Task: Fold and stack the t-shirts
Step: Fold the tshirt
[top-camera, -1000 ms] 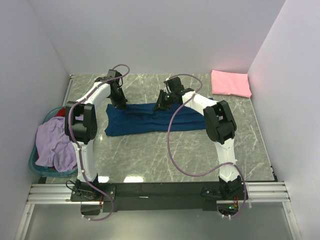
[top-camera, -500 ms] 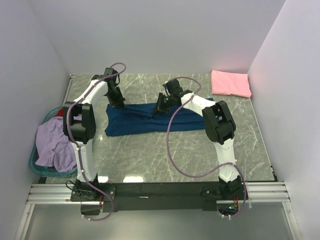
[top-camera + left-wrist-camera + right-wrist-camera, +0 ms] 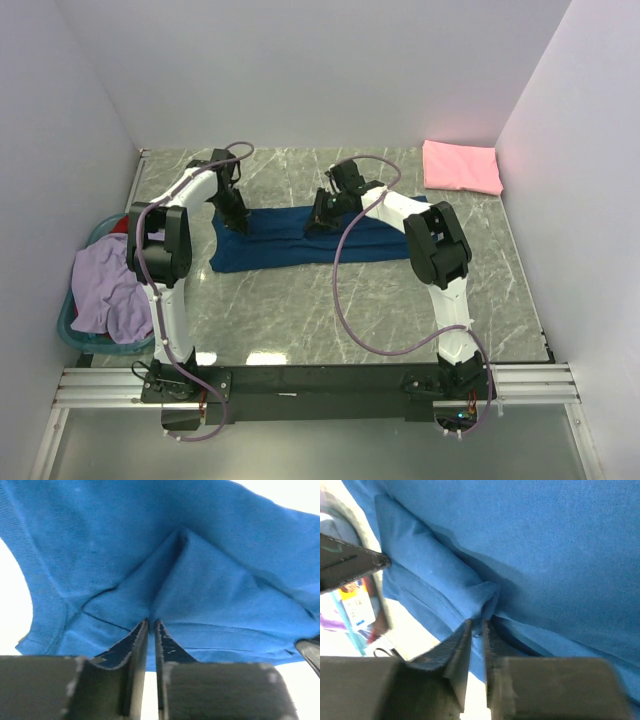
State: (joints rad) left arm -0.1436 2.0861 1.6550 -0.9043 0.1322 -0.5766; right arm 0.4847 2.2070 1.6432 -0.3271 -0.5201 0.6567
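across the middle of the grey marbled table (image 3: 300, 310), smooth and glossy, lies the navy t-shirt (image 3: 290, 250), a soft knit folded into a long flat band. its long axis runs left to right, slightly tilted so the left end sits nearer the arm bases. creases and a doubled layer run along its length. bare stone lies open in front of it down to the bases, with a narrower strip behind it up to the far white wall (image 3: 300, 70). at the table's left edge a teal plastic basket (image 3: 68, 325) holds a rumpled lavender t-shirt (image 3: 105, 290) spilling over its rim, and a bit of red t-shirt (image 3: 122, 222) shows at its far side. in the far right corner the pink t-shirt (image 3: 460, 167) lies folded as a neat rectangle, well apart from the navy one. the left gripper (image 3: 238, 222) is down at the band's far left edge, jaws pressed almost together on a raised tent of navy cloth. the right gripper (image 3: 316, 220) is near the middle of the far edge, pinching a small bunched fold between its tips.
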